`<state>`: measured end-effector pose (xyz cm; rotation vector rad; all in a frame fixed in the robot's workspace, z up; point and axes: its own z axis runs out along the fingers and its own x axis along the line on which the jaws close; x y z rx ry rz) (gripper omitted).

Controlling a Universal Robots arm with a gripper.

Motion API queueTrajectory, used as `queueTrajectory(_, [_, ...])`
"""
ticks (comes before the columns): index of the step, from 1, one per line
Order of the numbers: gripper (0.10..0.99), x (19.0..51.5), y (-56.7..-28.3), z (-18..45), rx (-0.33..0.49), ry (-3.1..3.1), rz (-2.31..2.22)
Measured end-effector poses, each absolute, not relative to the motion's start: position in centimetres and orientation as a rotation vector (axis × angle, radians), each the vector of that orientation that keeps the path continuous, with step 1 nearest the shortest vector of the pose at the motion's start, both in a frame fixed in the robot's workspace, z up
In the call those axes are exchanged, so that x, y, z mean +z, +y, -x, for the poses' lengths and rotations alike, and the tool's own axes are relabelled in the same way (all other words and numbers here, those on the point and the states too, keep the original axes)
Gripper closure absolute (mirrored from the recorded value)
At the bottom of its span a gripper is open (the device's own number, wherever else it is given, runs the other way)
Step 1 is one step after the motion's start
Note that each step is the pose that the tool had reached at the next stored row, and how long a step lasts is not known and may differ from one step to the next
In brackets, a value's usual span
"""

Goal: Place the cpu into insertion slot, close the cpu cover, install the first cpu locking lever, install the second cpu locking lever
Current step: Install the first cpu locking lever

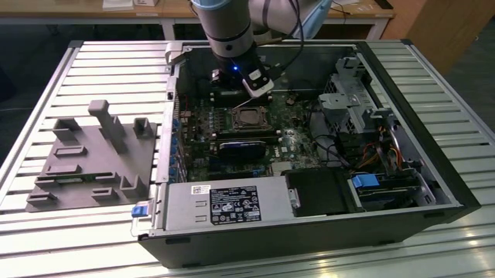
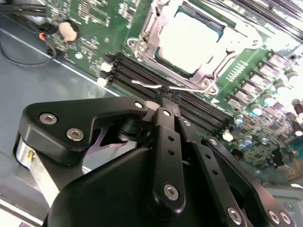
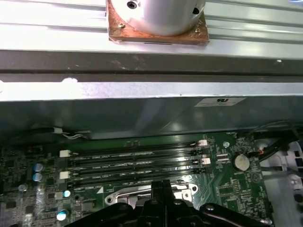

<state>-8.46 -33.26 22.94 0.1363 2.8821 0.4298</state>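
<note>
I see my black gripper (image 2: pixel 164 100) pinched fully shut, its tips at a thin silver wire locking lever (image 2: pixel 142 84); I cannot tell if it is clamped. This is over the long black memory slots (image 2: pixel 124 70). Beyond, the silvery square cpu (image 2: pixel 189 40) lies in the insertion slot (image 2: pixel 160 57), framed by the silvery metal cpu cover (image 2: pixel 145 29).

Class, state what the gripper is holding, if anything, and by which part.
It cannot be told: the gripper is shut with its tips at the middle of the wire locking lever, pinching or just pressing it.
</note>
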Motion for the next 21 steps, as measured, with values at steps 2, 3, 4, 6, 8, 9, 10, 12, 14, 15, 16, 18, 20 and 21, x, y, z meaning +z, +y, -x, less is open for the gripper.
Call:
queueTrajectory(2, [0.980, 22.85, -33.26, 8.47, 0.429, 2.864, -0.132])
queueTrajectory(3, [0.980, 22.79, -33.26, 8.46, 0.429, 2.857, -0.130])
queueTrajectory(4, [0.980, 22.73, -33.26, 8.46, 0.429, 2.851, -0.129])
queueTrajectory(6, [0.980, 22.65, -33.26, 8.46, 0.435, 2.845, -0.131])
queueTrajectory(8, [0.980, 22.58, -33.26, 8.47, 0.432, 2.841, -0.155])
queueTrajectory(9, [0.980, 22.55, -33.26, 8.47, 0.429, 2.839, -0.172])
queueTrajectory(10, [0.980, 22.52, -33.26, 8.47, 0.426, 2.836, -0.192])
queueTrajectory(12, [0.980, 22.45, -33.26, 8.47, 0.420, 2.829, -0.233])
queueTrajectory(14, [0.980, 22.35, -33.24, 8.47, 0.415, 2.823, -0.267])
queueTrajectory(15, [0.980, 22.31, -33.22, 8.48, 0.413, 2.821, -0.278])
queueTrajectory(16, [0.980, 22.28, -33.19, 8.48, 0.412, 2.820, -0.285])
queueTrajectory(18, [0.980, 22.21, -33.10, 8.48, 0.410, 2.818, -0.295])
queueTrajectory(20, [0.980, 22.13, -33.00, 8.48, 0.408, 2.817, -0.303])
queueTrajectory(21, [0.980, 22.09, -32.93, 8.48, 0.407, 2.816, -0.306])
